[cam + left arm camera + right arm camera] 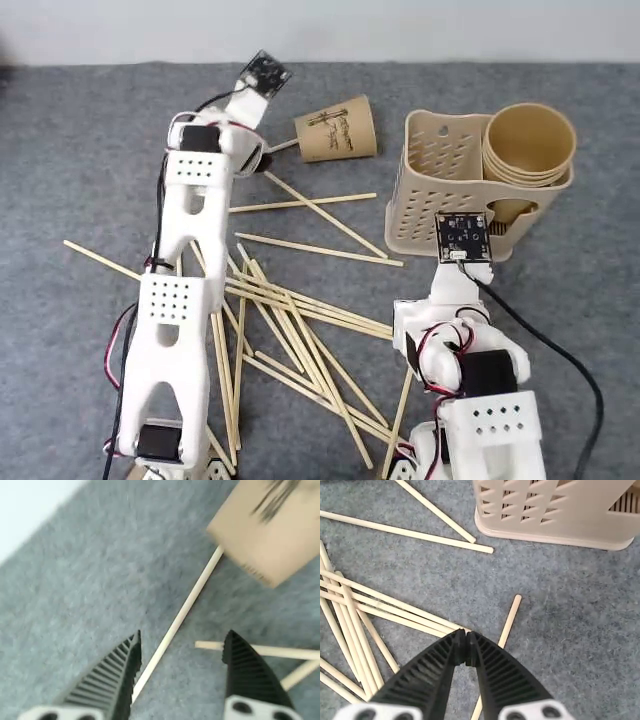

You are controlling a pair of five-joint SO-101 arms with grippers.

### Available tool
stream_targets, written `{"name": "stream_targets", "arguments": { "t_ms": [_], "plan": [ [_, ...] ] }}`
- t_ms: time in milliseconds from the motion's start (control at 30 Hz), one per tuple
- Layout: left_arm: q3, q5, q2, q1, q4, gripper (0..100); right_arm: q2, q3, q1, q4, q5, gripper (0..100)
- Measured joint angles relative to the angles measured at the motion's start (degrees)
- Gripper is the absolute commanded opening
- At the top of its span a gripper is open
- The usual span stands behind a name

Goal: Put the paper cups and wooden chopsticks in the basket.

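A paper cup [335, 128] with a dark print lies on its side on the grey carpet at the back. My left gripper [184, 636] is open just short of the paper cup [270, 530], low over a wooden chopstick [175, 625] that runs between its fingers. The beige basket [440, 190] stands at the right and holds a stack of paper cups [528, 145]. Several chopsticks [300, 330] lie scattered across the middle. My right gripper [466, 647] is shut and empty over the carpet, beside one chopstick [509, 617] and in front of the basket [555, 515].
The left arm [185, 300] stretches over the chopstick pile toward the back. The right arm [470, 380] sits at the front right, and its black cable [560, 350] trails to the right. A pale wall edges the carpet at the back.
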Motion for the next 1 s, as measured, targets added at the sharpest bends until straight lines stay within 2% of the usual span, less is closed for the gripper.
{"name": "stream_targets", "arguments": {
  "t_ms": [167,267,400,533,667,767,900,1000],
  "plan": [
    [-8.3,0.9,-0.1,3.5,3.3,35,0.0,0.0,0.0,0.0,0.0,0.8],
    [-9.2,5.1,-0.1,5.9,1.8,35,0.0,0.0,0.0,0.0,0.0,0.8],
    [-9.3,12.3,1.7,7.3,-6.4,32,0.0,0.0,0.0,0.0,0.0,0.8],
    [-9.2,16.1,6.8,6.9,-19.8,23,0.0,0.0,0.0,0.0,0.0,0.8],
    [-9.2,16.4,13.3,6.5,-32.5,15,0.0,0.0,0.0,0.0,0.0,0.8],
    [-9.2,14.6,16.7,6.6,-38.8,12,0.0,0.0,0.0,0.0,0.0,0.8],
    [-9.2,11.9,18.8,6.6,-41.2,11,0.0,0.0,0.0,0.0,0.0,0.8],
    [-9.3,9.1,18.9,6.6,-39.0,11,0.0,0.0,0.0,0.0,0.0,0.8]
  ]
}}
